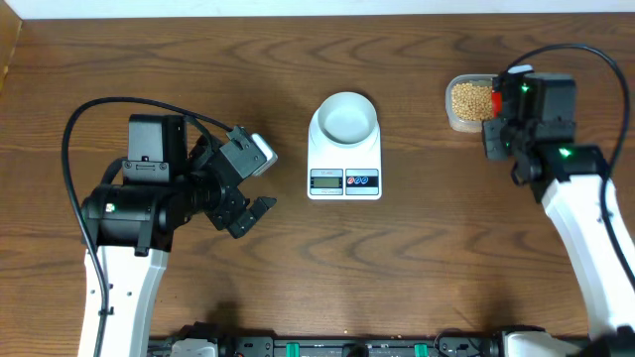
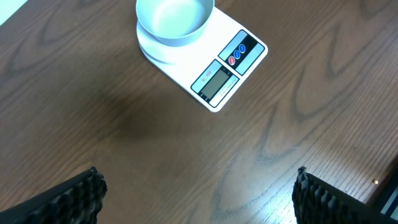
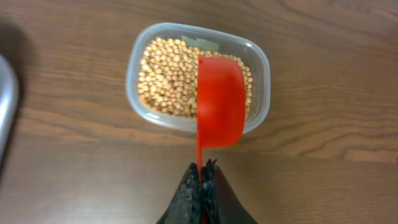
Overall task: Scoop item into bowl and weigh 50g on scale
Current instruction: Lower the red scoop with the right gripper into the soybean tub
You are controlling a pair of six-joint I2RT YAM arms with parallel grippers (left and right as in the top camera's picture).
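This looks like a robot lab: on a wood table [image 1: 298, 278], a left robot arm [image 1: 119, 213] and a right robot arm [image 1: 580, 198] stand on either side of the scale [image 1: 344, 169].

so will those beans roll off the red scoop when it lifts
Probably loose: the soybeans are small, round and smooth, so they would likely roll and spill if the red scoop tilts. Each looks light, so a scoopful should hardly strain the right tool, shut on its handle.

My tan beans [image 3: 168, 74] fill the clear tub [image 3: 260, 59] at far right. The empty pale bowl [image 1: 344, 119] sits upright on the white scale [image 1: 344, 181], centre.
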